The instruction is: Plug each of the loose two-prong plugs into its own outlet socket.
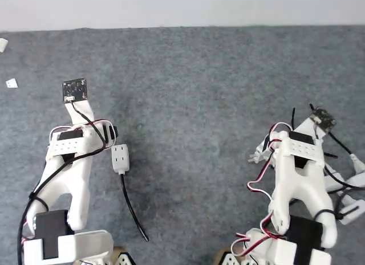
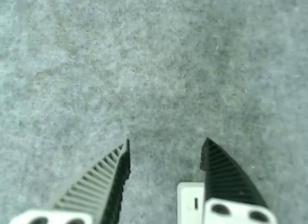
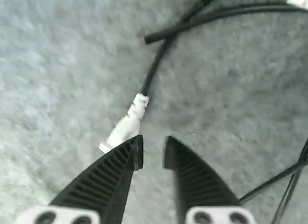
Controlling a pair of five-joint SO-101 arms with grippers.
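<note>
A white outlet strip (image 1: 120,158) lies on the grey carpet beside the left arm (image 1: 71,148), its black cord (image 1: 132,211) trailing toward the front edge. My left gripper (image 2: 166,144) hangs open over bare carpet, and a corner of the outlet strip (image 2: 189,203) shows by one finger (image 2: 222,173). A white two-prong plug (image 3: 126,128) on a black wire lies just outside one finger (image 3: 120,168) of my right gripper (image 3: 153,143). That gripper is open by a narrow gap with nothing in it. The same plug (image 1: 256,157) lies left of the right arm (image 1: 299,162).
More white plugs (image 1: 356,162) and tangled black wires (image 1: 336,179) lie to the right of the right arm. Black cables (image 3: 216,14) with a cut end (image 3: 147,39) cross the carpet beyond the right gripper. Two small white scraps (image 1: 11,82) sit at the far left.
</note>
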